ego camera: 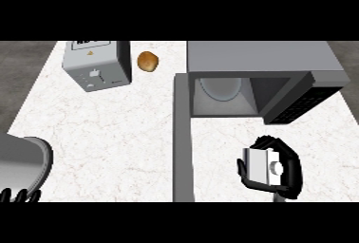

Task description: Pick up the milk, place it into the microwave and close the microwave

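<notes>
Milk (263, 164) sits wrapped in your right hand (288, 171) fingers, near the open microwave (280, 61), door (182, 137) swung out leaving room. Your left hand (17, 195) rests at the left edge; its fingers you cannot tell.

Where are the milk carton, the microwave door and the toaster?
milk carton (263, 165): head view, on its white front face, held in the right hand (293, 173).
microwave door (182, 142): head view, on the open door's top edge.
toaster (97, 64): head view, on its top.
</notes>
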`<state>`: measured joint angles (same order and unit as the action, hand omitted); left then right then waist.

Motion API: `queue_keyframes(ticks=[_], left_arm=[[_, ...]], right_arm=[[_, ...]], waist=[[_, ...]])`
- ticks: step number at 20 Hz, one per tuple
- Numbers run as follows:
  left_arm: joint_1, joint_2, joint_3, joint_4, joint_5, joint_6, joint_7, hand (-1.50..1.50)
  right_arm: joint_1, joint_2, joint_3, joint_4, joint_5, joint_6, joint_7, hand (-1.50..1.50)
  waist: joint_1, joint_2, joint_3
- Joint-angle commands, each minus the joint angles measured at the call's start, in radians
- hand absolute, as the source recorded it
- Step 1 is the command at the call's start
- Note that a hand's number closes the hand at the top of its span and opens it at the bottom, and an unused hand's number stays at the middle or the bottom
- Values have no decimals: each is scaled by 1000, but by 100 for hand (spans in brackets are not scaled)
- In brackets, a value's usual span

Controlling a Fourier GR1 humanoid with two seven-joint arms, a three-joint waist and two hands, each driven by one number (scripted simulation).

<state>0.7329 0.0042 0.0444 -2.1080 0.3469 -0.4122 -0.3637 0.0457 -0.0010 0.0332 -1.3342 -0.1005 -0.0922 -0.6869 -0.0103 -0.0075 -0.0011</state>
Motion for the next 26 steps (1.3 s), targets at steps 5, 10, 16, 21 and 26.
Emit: queue_keyframes(ticks=[5,10,16,21,26], left_arm=[[-4,-3,27,34,-10,-25,-21,-150],[-40,50,101,22,94,-29,30,-150],[-74,62,134,35,107,-24,66,-150],[-38,45,133,55,80,-71,31,-150],[-46,23,123,112,8,-90,-29,-150]], right_arm=[[5,1,161,-221,39,-201,175,150],[-136,1,154,-101,81,-255,221,150],[-341,1,180,124,66,-412,248,150],[-489,1,90,340,39,-420,246,150],[-642,1,-19,634,-49,-377,88,150]], waist=[[16,6,1],[18,7,1],[24,9,1],[30,11,2],[41,15,2]])
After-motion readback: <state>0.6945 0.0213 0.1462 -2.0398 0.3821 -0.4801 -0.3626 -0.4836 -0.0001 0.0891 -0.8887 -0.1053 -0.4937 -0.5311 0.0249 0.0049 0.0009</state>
